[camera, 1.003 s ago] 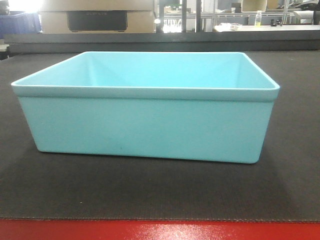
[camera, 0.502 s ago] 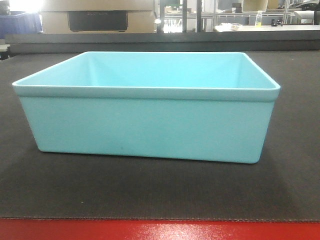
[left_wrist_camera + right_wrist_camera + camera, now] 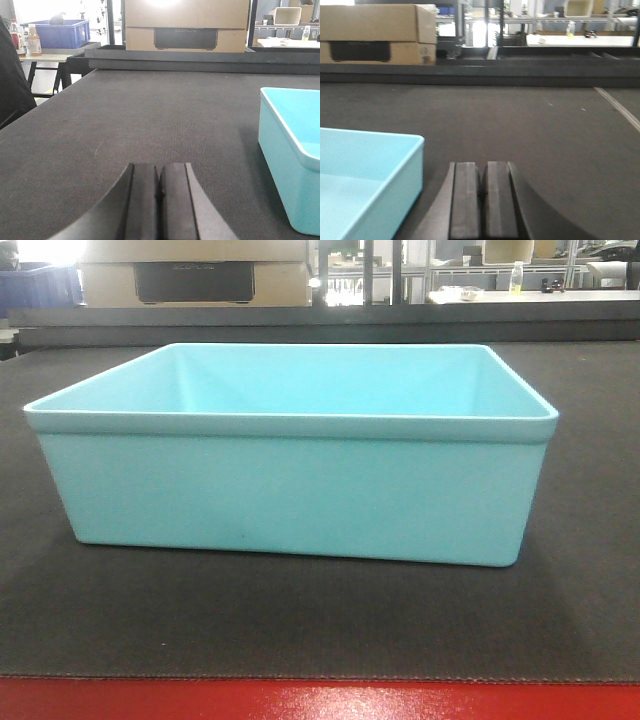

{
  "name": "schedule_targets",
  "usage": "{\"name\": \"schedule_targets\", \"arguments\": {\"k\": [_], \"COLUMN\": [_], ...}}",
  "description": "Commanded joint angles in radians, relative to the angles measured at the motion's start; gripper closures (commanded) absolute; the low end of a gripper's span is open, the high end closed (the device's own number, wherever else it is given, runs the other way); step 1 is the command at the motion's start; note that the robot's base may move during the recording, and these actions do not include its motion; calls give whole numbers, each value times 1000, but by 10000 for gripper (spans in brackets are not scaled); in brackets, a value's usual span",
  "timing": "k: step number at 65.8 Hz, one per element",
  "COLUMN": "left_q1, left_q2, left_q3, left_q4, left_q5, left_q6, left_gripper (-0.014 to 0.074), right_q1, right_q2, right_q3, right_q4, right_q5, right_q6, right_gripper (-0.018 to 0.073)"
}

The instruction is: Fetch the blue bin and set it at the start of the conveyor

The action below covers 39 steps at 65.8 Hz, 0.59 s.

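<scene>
The blue bin [image 3: 295,495], a pale aqua tub, stands upright and empty on the conveyor start [image 3: 300,625], a dark textured belt with a red strip [image 3: 320,700] along its front edge. No gripper shows in the front view. In the left wrist view my left gripper [image 3: 159,172] is shut with nothing in it, low over the belt [image 3: 125,115], and the bin [image 3: 287,160] lies apart to its right. In the right wrist view my right gripper [image 3: 482,172] is shut and empty, just right of the bin's corner [image 3: 375,185] without touching it.
A cardboard box [image 3: 186,25] stands beyond the belt's far rail [image 3: 200,54]. A dark blue crate [image 3: 60,34] with bottles sits on a side table at far left. Shelving and a bottle [image 3: 571,27] are in the background.
</scene>
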Motion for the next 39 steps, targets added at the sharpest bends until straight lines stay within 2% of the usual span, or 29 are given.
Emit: {"name": "schedule_targets", "arguments": {"k": [1, 9, 21, 39], "left_q1": [-7, -7, -7, -7], "left_q2": [-6, -6, -6, -6], "left_q3": [-2, -2, -2, -2], "left_q4": [-5, -5, -5, -5], "left_q5": [-15, -15, -15, -17], "left_q6": [6, 6, 6, 6], "left_gripper": [707, 707, 707, 707], "right_q1": [-52, -98, -103, -103], "right_q2": [-75, -199, -365, -365], "right_q3": [35, 133, 296, 310], "right_q4": [-5, -5, 4, 3], "right_q5": [21, 2, -6, -4], "right_q6": [-5, -5, -5, -5], "right_gripper": [721, 721, 721, 721]}}
